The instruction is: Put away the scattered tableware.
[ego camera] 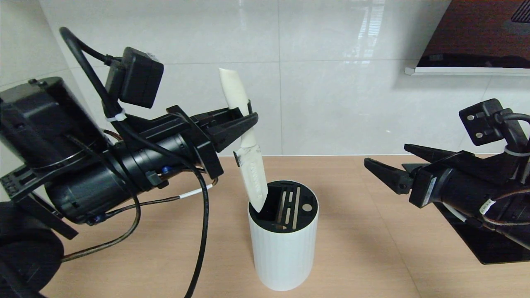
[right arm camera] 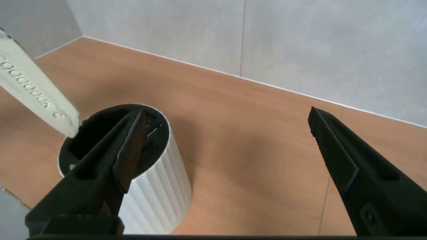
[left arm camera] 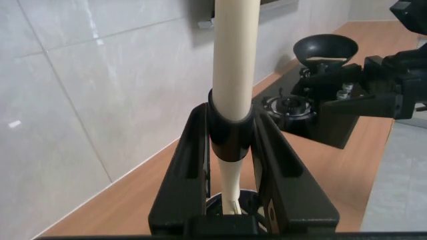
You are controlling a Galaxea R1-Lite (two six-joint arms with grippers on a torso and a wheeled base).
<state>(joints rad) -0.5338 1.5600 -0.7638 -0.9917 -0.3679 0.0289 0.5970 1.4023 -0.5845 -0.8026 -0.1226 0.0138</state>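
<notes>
Wood counter (ego camera: 372, 256) under all. White ribbed holder (ego camera: 284, 252) stands upright in middle, black top with slots. Left claw (ego camera: 247, 118) above holder, clenched on handle of white knife (ego camera: 252, 165). Right claw (ego camera: 386, 154) spread wide, holds nothing, near holder. Knife tilted, blade tip just above holder's left slot.

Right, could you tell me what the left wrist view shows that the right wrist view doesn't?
Left wrist view, not the right: the left gripper shut on the knife by its handle, plus a black pan and a stove burner farther along the counter. Right wrist view, not the left: the blade with its tip at the white holder's rim. Both: the knife, the wooden counter and the tiled wall.
</notes>
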